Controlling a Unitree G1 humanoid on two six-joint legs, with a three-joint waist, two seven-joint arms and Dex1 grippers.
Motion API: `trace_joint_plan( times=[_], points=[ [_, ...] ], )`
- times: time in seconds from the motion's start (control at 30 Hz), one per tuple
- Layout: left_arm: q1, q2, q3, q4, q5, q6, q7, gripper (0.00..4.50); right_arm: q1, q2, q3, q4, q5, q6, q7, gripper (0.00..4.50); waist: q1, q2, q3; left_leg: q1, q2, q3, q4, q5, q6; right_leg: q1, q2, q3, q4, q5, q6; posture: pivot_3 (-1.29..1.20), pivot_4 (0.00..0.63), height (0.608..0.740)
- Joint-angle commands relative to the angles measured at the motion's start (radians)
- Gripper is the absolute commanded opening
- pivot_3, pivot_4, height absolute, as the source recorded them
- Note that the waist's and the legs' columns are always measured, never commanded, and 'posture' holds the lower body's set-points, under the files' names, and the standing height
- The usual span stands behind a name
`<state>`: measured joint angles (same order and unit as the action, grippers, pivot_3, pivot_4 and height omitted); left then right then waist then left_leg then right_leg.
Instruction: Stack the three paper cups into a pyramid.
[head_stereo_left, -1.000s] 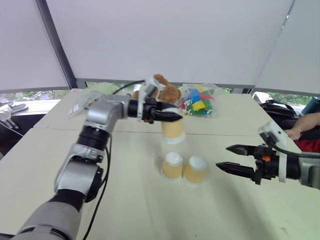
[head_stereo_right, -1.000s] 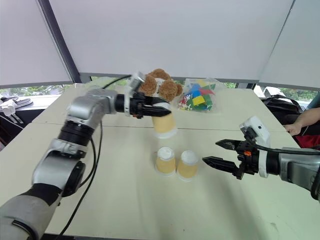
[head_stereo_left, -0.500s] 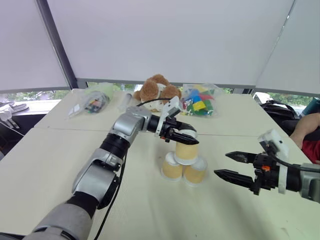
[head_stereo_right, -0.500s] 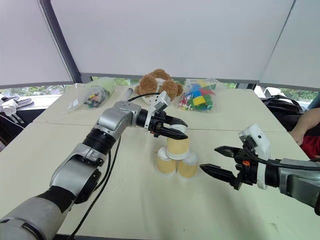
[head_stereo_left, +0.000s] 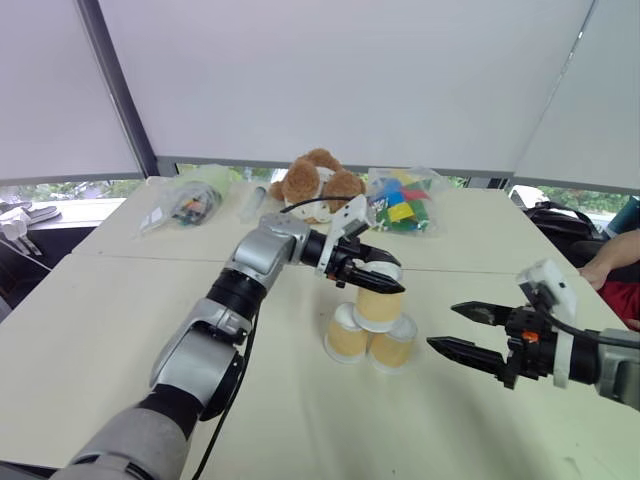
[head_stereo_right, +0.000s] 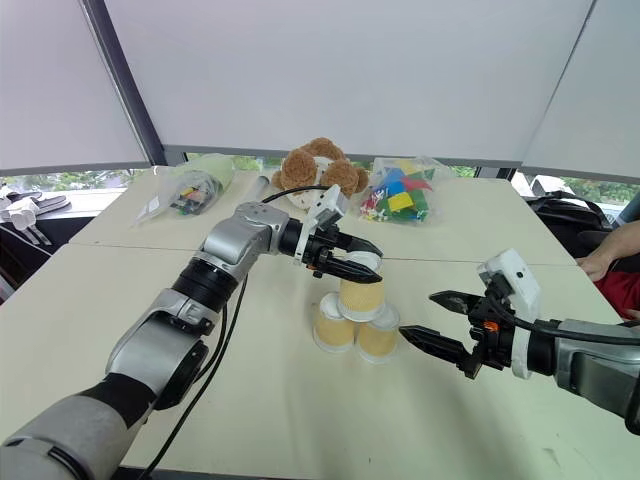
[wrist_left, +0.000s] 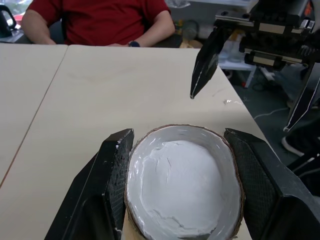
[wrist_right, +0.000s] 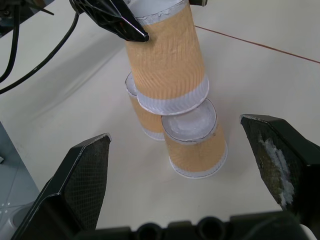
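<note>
The left pincer (head_stereo_left: 384, 279) is seen at frame centre, its fingers flanking the base of the top cup (head_stereo_left: 378, 306), loosened but not withdrawn. That cup stands upside down, seated across the two lower cups (head_stereo_left: 345, 335) on the bench (head_stereo_left: 120, 330). The right pincer (head_stereo_left: 470, 330), spread wide and empty, is held at lower right, apart from the pyramid

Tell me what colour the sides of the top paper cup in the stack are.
Tan-yellow with a white rim band: the top small tapered paper cup, clearest in the right wrist view.
</note>
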<state>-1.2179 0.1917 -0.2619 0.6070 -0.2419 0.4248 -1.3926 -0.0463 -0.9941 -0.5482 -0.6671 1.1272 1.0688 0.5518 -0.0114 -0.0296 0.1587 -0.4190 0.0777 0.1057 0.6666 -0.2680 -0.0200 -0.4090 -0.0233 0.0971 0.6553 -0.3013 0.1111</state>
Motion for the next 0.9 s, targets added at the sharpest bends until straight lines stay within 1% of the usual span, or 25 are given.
trace_joint_plan(
  times=[0.03,0.07,0.27,0.43,0.57,0.67,0.73,0.83,0.9],
  points=[
    [0.002,-0.004,-0.002,-0.048,-0.002,-0.004,-0.010,4.11,0.001,-0.001,-0.007,-0.009,0.003,-0.026,-0.002,4.50,0.000,0.000,0.000,0.000,0.000,0.000,0.000,0.000,0.000,0.000,0.000,0.000,0.000,0.000,0.000,0.00,0.150,0.740],
    [0.004,-0.004,-0.002,-0.056,-0.005,0.000,-0.015,4.46,0.003,-0.001,-0.006,-0.008,0.002,-0.028,-0.001,4.50,0.000,0.000,0.000,0.000,0.000,0.000,0.000,0.000,0.000,0.000,0.000,0.000,0.000,0.000,0.000,0.00,0.150,0.740],
    [0.004,-0.005,0.018,-0.080,-0.024,0.033,-0.016,4.46,0.008,0.000,0.001,-0.003,-0.008,-0.036,0.001,4.50,0.000,0.000,0.000,-0.001,0.000,-0.001,0.000,0.000,0.000,0.000,0.000,0.000,0.000,0.000,0.000,0.00,0.150,0.740],
    [-0.015,-0.001,0.052,-0.098,-0.068,0.086,-0.020,4.46,0.010,0.004,0.014,0.003,-0.019,-0.047,0.004,4.50,0.000,0.000,0.000,-0.001,0.000,-0.001,0.000,0.000,0.000,0.000,0.000,0.000,0.000,0.000,0.000,0.00,0.150,0.740],
    [-0.070,0.027,0.120,-0.093,-0.113,0.134,-0.006,4.46,0.009,0.012,0.013,0.022,-0.022,-0.065,0.009,4.50,0.000,0.000,0.000,-0.001,0.000,-0.001,0.000,0.000,0.000,0.000,0.000,-0.001,0.000,0.000,0.000,0.00,0.150,0.740],
    [-0.123,0.086,0.223,-0.050,-0.142,0.112,0.060,4.46,0.021,0.029,-0.030,0.062,-0.034,-0.095,0.026,4.50,0.000,0.000,0.000,-0.001,0.000,-0.001,0.001,0.000,0.000,0.000,0.000,-0.001,0.000,0.000,0.000,0.00,0.150,0.740],
    [-0.100,0.156,0.272,-0.052,-0.125,0.061,0.111,4.46,0.033,0.046,-0.056,0.088,-0.058,-0.131,0.041,4.50,-0.005,0.002,-0.001,-0.001,0.000,-0.002,0.000,0.000,0.000,0.000,0.000,-0.001,0.000,0.000,0.000,0.00,0.150,0.740],
    [-0.039,0.233,0.285,-0.095,-0.112,0.067,0.144,4.46,0.053,0.062,-0.071,0.122,-0.095,-0.178,0.067,4.50,-0.005,0.004,-0.002,0.001,0.000,-0.002,-0.001,0.000,0.000,0.000,0.003,0.000,0.001,0.000,0.001,0.00,0.150,0.740],
    [0.088,0.324,0.317,-0.210,-0.117,0.151,0.198,4.46,0.075,0.072,-0.059,0.166,-0.163,-0.242,0.109,4.50,-0.002,0.005,-0.003,0.001,0.001,-0.003,0.000,0.001,-0.002,0.001,0.004,0.000,0.002,0.000,0.001,0.00,0.150,0.740]
  ],
)
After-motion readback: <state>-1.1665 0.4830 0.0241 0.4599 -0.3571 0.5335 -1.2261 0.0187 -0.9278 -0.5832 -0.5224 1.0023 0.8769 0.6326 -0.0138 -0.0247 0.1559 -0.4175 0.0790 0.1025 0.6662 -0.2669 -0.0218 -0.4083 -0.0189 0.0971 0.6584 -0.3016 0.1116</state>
